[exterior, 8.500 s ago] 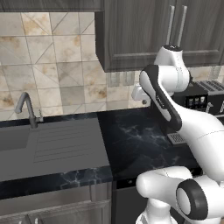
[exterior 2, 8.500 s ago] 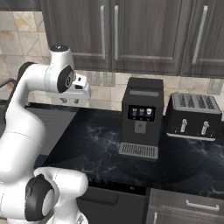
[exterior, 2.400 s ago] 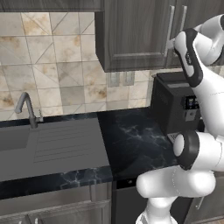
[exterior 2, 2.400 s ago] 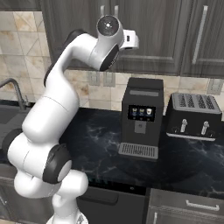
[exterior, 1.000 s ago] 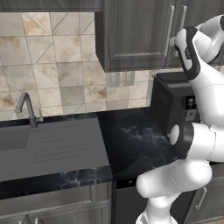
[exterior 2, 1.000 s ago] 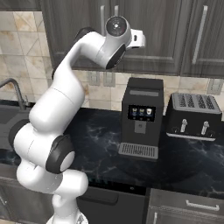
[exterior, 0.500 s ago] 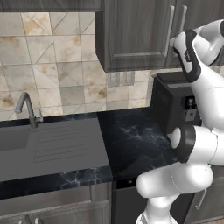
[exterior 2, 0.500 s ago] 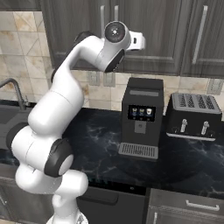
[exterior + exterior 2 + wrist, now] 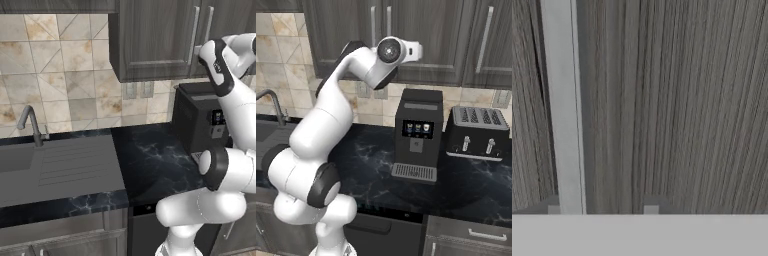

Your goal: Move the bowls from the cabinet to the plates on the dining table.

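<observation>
Hand view: tool (image 9: 602, 206) half-closed, fingers straddling the cabinet (image 9: 677, 100) door's silver handle (image 9: 562, 110).

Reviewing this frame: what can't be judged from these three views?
- Bowls: behind the closed doors of the cabinet; whether they are inside cannot be told.
- Pincer: hand view shows just the tips, either side of the bar handle; contact unclear. In the left base view the wrist covers it.
- Bar handle: cut off by the top edge in the hand view.
</observation>
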You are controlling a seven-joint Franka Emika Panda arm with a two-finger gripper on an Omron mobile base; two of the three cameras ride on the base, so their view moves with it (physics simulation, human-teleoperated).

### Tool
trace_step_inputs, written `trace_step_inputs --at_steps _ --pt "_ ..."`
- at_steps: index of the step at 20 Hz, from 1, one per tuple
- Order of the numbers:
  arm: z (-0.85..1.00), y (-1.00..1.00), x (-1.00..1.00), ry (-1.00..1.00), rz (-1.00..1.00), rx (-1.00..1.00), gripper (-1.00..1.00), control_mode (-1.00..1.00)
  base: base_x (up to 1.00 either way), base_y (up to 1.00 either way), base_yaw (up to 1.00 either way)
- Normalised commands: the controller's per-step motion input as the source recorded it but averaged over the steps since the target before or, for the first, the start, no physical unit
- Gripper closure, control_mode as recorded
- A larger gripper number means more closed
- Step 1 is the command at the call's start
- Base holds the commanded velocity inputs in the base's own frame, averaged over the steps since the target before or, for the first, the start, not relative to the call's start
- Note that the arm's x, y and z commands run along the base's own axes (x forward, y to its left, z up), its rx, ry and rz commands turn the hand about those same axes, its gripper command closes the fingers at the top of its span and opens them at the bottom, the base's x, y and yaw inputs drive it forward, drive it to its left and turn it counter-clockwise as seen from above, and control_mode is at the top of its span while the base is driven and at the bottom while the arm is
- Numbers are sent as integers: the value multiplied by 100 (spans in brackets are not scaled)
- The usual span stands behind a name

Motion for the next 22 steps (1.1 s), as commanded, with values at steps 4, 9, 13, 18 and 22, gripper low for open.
trace_step_inputs --at_steps 4,9,13,18,22 --pt "6 -71 -16 -15 6 0 100 -100 0 0 0" --pt "16 -84 -31 -19 6 0 100 -100 0 0 0" --pt "25 -88 -48 -22 8 0 100 -100 0 0 0" --pt "38 -78 -64 -22 9 0 100 -100 0 0 0" --pt "40 -80 -66 -23 10 0 100 -100 0 0 0"
